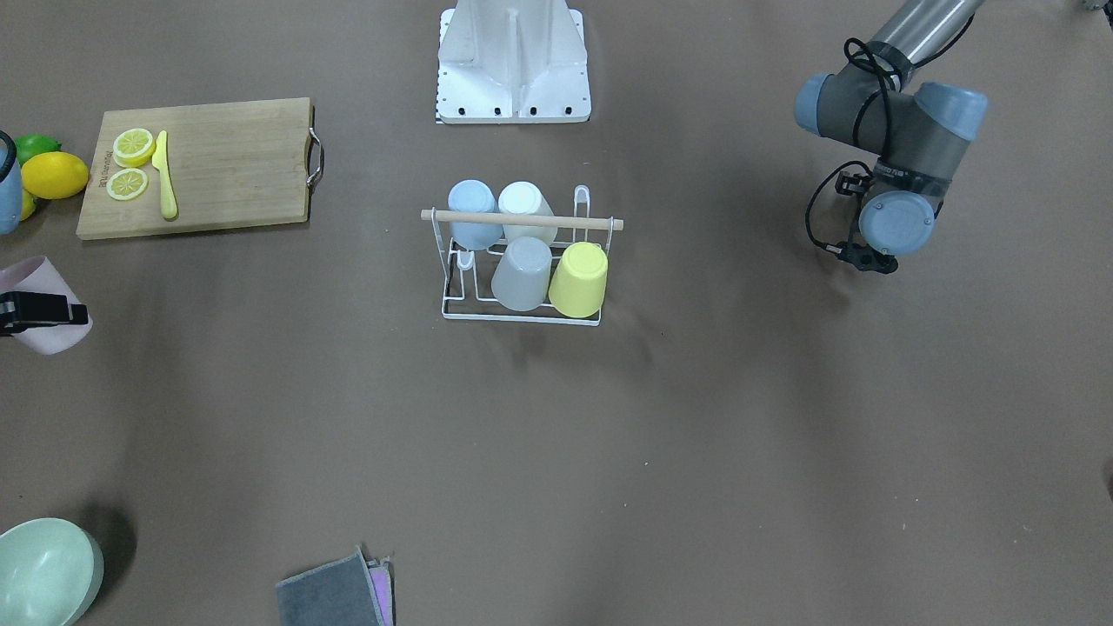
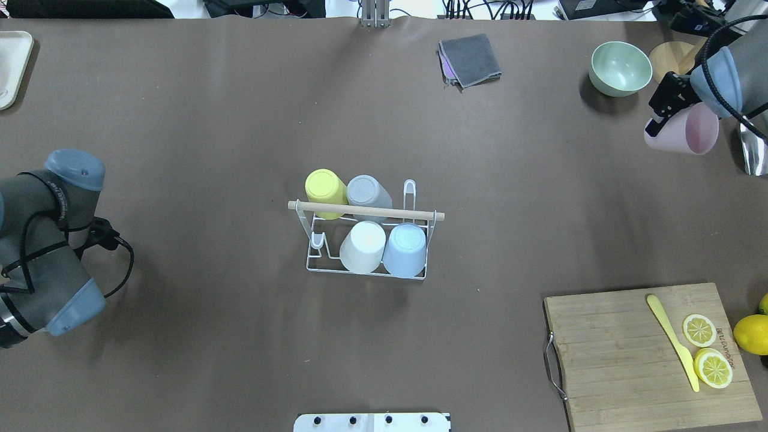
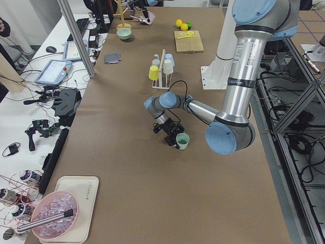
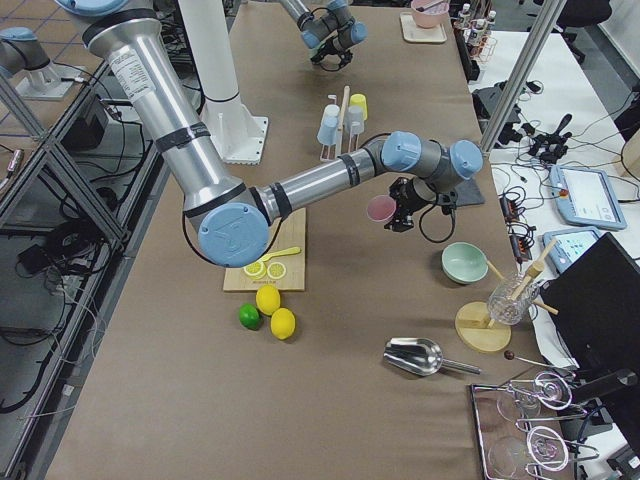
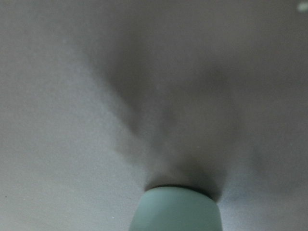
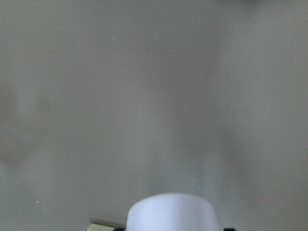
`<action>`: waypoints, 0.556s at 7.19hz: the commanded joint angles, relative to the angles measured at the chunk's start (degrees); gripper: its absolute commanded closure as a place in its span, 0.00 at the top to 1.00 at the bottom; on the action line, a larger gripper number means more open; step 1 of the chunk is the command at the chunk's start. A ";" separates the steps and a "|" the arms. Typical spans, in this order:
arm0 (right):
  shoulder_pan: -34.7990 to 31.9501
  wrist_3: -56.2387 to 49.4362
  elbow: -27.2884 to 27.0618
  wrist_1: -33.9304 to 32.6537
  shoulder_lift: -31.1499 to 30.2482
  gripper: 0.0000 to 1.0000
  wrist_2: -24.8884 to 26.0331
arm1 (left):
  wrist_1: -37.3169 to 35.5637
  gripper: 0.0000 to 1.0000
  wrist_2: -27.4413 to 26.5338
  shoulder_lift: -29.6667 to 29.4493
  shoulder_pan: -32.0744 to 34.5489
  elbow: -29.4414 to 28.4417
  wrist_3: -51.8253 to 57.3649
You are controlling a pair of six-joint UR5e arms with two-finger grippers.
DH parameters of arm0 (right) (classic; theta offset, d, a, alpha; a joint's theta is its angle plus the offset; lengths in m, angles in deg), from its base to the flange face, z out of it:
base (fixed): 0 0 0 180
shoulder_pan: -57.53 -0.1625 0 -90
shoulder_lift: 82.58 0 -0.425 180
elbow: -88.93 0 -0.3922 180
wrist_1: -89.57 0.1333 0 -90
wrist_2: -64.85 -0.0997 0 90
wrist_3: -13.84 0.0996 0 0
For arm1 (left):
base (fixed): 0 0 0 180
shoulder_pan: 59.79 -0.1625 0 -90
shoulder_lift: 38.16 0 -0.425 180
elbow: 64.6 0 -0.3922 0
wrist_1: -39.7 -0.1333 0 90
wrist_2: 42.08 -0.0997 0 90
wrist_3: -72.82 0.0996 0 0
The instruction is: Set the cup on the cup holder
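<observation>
The white wire cup holder (image 2: 366, 210) with a wooden rod handle stands mid-table, also in the front view (image 1: 522, 219). It carries yellow, grey, white and blue cups upside down on its pegs. My right gripper (image 2: 660, 117) is shut on a pink cup (image 2: 690, 129) far to the right, above the table; the front view shows a black finger (image 1: 35, 309) across the cup (image 1: 39, 274). My left gripper (image 3: 175, 136) sits low at a green cup (image 3: 183, 141) by the table's left end. It is hidden under the wrist in the overhead view, so I cannot tell its state. The left wrist view shows the green cup (image 5: 175, 211).
A wooden cutting board (image 2: 618, 360) with lemon slices and a yellow knife lies near right. Lemons (image 2: 753, 333) sit beside it. A green bowl (image 2: 620, 68) and a grey cloth (image 2: 471, 59) are at the far side. A white tray (image 2: 12, 66) is far left.
</observation>
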 commanded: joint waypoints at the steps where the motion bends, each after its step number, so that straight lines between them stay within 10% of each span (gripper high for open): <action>1: 0.66 0.18 0.90 11.34 -2.26 0.44 -2.57 | -0.39 0.68 0.09 0.60 -0.11 0.36 -0.13; 4: 0.84 0.18 5.37 26.72 -5.61 0.44 -9.17 | -1.01 0.34 0.79 0.26 -0.11 0.71 -0.31</action>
